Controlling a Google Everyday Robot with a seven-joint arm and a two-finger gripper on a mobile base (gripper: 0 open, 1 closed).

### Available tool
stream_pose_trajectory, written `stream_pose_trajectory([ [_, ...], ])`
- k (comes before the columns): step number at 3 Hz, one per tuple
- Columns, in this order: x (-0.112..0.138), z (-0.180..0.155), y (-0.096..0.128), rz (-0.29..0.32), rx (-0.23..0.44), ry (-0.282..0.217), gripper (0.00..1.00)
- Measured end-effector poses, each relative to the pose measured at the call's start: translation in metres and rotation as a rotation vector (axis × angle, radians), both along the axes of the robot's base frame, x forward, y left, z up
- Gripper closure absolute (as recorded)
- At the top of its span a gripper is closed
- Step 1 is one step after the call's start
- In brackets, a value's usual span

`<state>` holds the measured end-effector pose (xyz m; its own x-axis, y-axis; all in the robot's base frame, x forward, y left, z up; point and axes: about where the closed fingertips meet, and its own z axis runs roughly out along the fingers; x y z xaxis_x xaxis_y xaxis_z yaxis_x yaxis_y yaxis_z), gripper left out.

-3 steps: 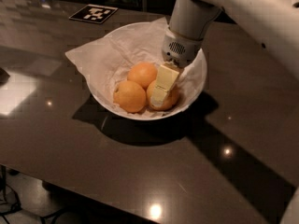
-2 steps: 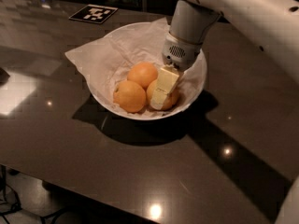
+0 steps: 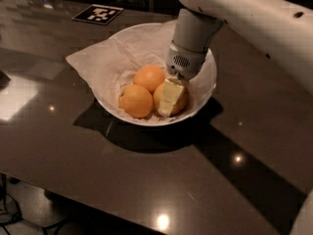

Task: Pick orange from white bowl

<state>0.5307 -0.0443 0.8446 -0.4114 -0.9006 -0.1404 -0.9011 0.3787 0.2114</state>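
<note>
The gripper (image 3: 169, 98) sits on the orange (image 3: 158, 97), the rightmost fruit in the bowl (image 3: 146, 122). I cannot tell whether it grips. The lift out is not yet done.

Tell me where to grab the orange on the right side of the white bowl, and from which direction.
Grip the orange across its round middle, coming straight down from above. Two other fruits crowd it on the side toward the bowl's middle, and the white bowl wall rises close on the other, so only the top is open. The gripper sits right on top of it.
</note>
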Motion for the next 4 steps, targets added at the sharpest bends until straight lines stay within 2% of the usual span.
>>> stream_pose_trajectory([
  [1, 0.0, 0.0, 0.0, 0.0, 0.0, 0.0, 0.88],
  [2, -0.003, 0.021, -0.003, 0.003, 0.048, -0.025, 1.0],
  [4, -0.007, 0.06, -0.005, 0.026, 0.123, -0.082, 1.0],
])
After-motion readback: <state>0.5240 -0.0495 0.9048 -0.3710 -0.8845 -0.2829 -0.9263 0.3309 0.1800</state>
